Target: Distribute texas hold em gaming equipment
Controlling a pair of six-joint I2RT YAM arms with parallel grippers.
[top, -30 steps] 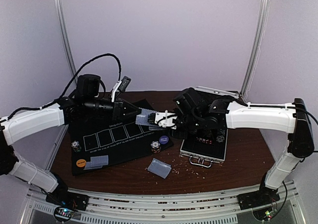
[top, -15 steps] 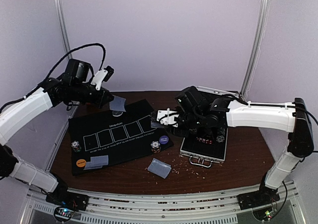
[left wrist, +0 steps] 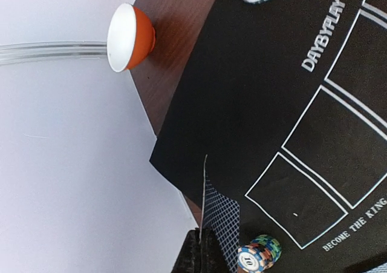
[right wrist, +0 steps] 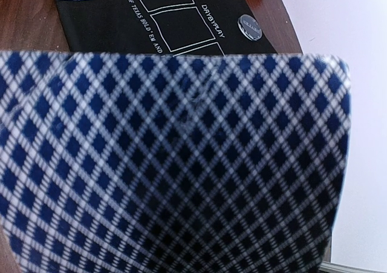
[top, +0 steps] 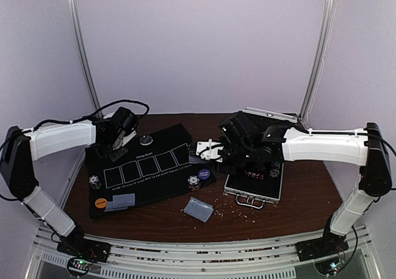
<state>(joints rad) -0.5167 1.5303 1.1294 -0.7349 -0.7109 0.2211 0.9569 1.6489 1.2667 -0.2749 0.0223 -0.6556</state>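
**Change.** A second ago the left gripper (left wrist: 201,244) stood against the right gripper (top: 206,149) at the far right corner of the black mat (top: 148,167), taking a card. Half a second ago it was raised, carrying the card leftward. It is now lowered at the mat's left edge, between the far left corner and a chip stack. Its fingers are pinched fully together on the held card (left wrist: 219,224), which hangs edge-on. I cannot tell whether it is one card or two, or whether it touches the mat. The right gripper has not moved: its jaws are partway apart and clamped on the deck (right wrist: 175,158).

**Judgement.** A third seat, far left, is being dealt. The card has not been released.

**Count, near to far.**
- Near row: one card pile on the bare table (top: 297,198), off the mat's near right corner (top: 199,209). A second card pile (top: 121,200) and the orange disc (top: 100,201) lie at the mat's near left corner. The number of cards per pile is not discernible.
- Middle row: the left chip stack (top: 94,181) is at the left edge. The right chip stack (top: 194,182) is touching or just beside the purple disc (top: 204,174), near the right edge. The silver case (top: 253,183) lies right of the mat.
- Far row: the grey disc (top: 146,140) is at the mat's far edge, and the bowl (left wrist: 130,37) stands on the table beyond it.

**Totals.** Lying piles, two. Chip stacks, two. Discs, three. Deck, one. Case, one. Bowl, one.
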